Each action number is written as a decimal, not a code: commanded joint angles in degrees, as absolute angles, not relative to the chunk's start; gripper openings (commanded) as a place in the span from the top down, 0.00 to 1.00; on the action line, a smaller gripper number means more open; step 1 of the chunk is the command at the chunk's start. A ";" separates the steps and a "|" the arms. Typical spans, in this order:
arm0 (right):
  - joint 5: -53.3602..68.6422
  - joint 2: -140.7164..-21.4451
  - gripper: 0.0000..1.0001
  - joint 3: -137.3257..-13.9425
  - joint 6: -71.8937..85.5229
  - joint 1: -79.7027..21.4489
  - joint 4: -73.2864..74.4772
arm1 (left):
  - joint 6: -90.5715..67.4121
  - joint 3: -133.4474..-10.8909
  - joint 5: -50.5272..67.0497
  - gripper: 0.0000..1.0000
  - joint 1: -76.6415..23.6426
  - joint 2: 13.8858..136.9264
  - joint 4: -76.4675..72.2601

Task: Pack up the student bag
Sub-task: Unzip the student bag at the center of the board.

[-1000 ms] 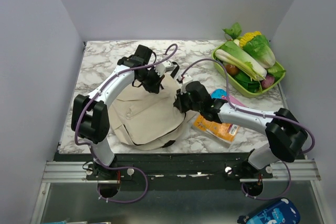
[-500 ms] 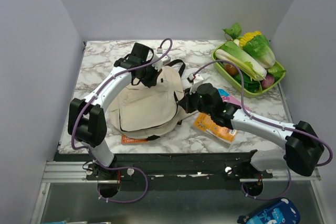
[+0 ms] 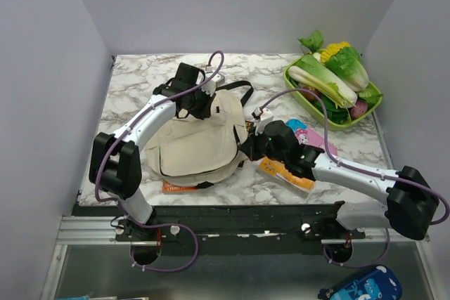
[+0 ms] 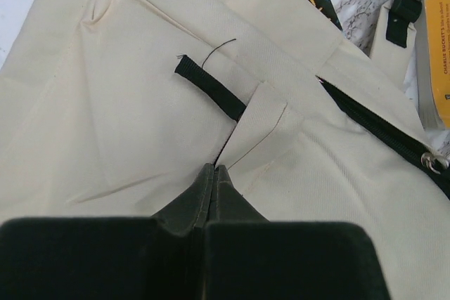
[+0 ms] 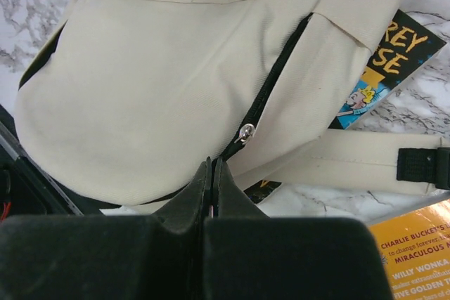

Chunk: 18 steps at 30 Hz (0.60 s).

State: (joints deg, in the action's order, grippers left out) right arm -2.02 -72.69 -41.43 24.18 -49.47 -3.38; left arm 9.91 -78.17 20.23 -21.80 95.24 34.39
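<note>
Soft cream-beige fabric student bag [image 3: 197,147] was pinched by shut left end effector [image 4: 211,168] and right end effector [image 5: 211,164]; unzipping stage, zipper being drawn open.

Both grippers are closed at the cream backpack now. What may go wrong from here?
1. The left gripper seems to pinch only a thin fold of the cream fabric backpack, and the right gripper its zipper pull; the cloth may slip out.
2. A cartoon-covered book lies partly under the backpack, so dragging the backpack may pull it along.
3. The yellow paperback lies close beside the right gripper and may get pushed.
</note>
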 commanded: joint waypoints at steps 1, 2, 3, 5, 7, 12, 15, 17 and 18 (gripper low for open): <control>-1.49 -70.32 0.99 -40.87 26.10 -51.76 -1.41 | 2.82 -76.55 17.15 1.00 -21.45 94.30 29.36; -1.93 -69.88 0.99 -40.70 26.28 -52.20 -1.06 | 1.59 -76.55 16.62 1.00 -21.45 94.65 29.36; -2.37 -69.61 0.99 -40.61 26.54 -52.64 -0.36 | 0.97 -76.81 16.09 1.00 -21.45 95.18 29.36; -2.63 -69.00 0.99 -40.43 27.24 -54.40 -0.18 | 0.18 -76.99 15.73 1.00 -21.45 95.71 29.27; -3.69 -68.47 0.99 -40.52 28.03 -56.76 1.65 | -1.56 -77.60 15.82 1.00 -21.45 96.50 29.18; -6.15 -67.94 0.99 -41.66 30.06 -61.60 5.62 | -2.72 -78.49 14.85 1.00 -21.53 97.47 28.92; -7.12 -67.59 0.99 -41.92 31.11 -64.15 6.50 | -3.08 -78.22 15.03 1.00 -21.53 97.47 28.39; -8.61 -68.20 0.99 -43.06 32.08 -65.12 8.08 | -3.08 -78.05 14.94 1.00 -21.62 97.47 28.30; -8.96 -68.29 0.99 -43.33 32.34 -65.13 9.13 | -2.90 -77.96 15.29 1.00 -21.80 97.38 28.30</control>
